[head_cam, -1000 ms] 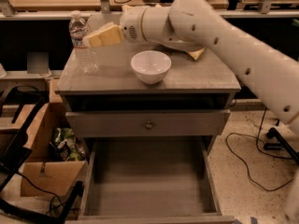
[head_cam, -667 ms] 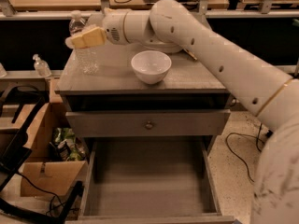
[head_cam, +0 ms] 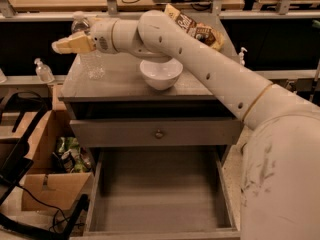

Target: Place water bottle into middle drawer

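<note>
standing open under the cabinet top (head_cam: 120, 84) is the middle drawer (head_cam: 160, 199). the water bottle (head_cam: 94, 64) stands up near the top's edge, so we should hold it by its middle. the gripper (head_cam: 70, 45) is right by it; we cannot tell if it pinches.

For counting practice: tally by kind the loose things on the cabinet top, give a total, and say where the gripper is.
Water bottle: 1
Bowl: 1
Snack bag: 1
Total: 3
The gripper is at the bottle's upper part.
</note>
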Controlling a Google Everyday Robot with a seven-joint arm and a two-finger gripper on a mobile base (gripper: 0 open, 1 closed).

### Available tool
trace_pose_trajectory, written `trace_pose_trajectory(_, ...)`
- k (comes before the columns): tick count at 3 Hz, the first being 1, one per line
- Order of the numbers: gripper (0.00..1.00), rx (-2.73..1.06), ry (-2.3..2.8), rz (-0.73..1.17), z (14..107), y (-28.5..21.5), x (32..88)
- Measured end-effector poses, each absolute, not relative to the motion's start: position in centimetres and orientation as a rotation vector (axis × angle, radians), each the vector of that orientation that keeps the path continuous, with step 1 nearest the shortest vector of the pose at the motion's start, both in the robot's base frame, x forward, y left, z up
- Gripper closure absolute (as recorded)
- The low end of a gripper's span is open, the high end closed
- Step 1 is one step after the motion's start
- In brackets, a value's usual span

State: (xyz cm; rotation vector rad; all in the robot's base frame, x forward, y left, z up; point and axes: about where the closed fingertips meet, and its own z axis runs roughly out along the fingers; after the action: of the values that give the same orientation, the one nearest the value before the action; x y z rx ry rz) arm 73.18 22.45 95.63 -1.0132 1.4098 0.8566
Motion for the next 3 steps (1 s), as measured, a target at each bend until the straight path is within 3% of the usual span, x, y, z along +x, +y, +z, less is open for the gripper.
trace_pose_trajectory(3, 0.87, -1.021, 1.405, 0.869, 95.44, 23.46, 72.92)
